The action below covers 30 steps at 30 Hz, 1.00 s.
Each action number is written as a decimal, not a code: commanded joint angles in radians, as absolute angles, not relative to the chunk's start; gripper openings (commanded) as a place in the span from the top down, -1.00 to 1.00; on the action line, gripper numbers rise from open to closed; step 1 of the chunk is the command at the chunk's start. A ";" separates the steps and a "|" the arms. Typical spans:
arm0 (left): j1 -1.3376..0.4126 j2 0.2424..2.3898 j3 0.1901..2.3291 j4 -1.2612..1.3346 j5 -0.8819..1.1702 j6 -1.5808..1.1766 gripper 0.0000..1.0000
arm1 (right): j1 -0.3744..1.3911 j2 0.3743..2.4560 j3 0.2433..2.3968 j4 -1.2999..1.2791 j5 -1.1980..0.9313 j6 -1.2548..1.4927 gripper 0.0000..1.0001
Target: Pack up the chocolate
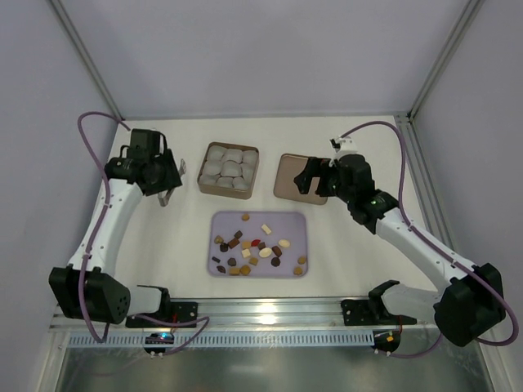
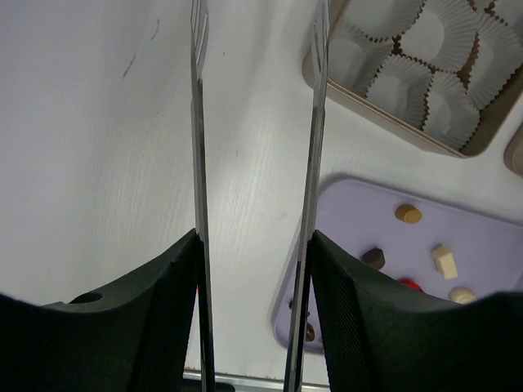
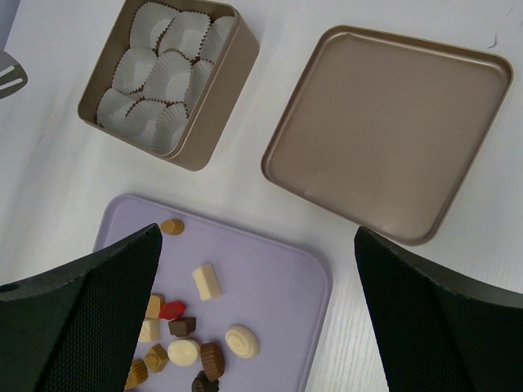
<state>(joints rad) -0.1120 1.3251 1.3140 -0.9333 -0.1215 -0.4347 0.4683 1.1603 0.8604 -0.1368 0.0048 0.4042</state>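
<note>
The chocolate (image 1: pixel 253 245) is several small dark brown, caramel, cream-white pieces and one red piece, scattered on a lavender tray (image 1: pixel 290 222) in the middle of the table. In the right wrist view the red piece (image 3: pixel 172 309) and a white oval (image 3: pixel 242 341) show on the tray (image 3: pixel 278 286). My left gripper (image 1: pixel 166 194) is open and empty, its long thin metal blades (image 2: pixel 198 122) apart over bare table left of the tray (image 2: pixel 359 212). My right gripper (image 1: pixel 313 181) is open wide and empty, above the upturned tin lid.
A brown square tin (image 1: pixel 202 175) with pale paper cups stands behind the tray; it also shows in both wrist views (image 2: pixel 384 117) (image 3: pixel 204 122). Its flat lid (image 1: pixel 286 175) lies upturned to the tin's right (image 3: pixel 388 131). Walls enclose the table.
</note>
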 commanded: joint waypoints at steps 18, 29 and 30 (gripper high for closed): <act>-0.403 1.066 1.347 -1.181 -0.074 -0.486 0.03 | 0.468 1.197 0.968 -0.152 -0.012 0.416 -1.00; -0.584 1.069 1.269 -1.169 -0.060 -0.544 0.07 | 0.468 1.184 0.962 -0.176 -0.005 0.414 -1.00; -0.595 1.069 1.263 -1.164 -0.060 -0.549 0.07 | 0.468 1.181 0.962 -0.178 -0.005 0.413 -0.99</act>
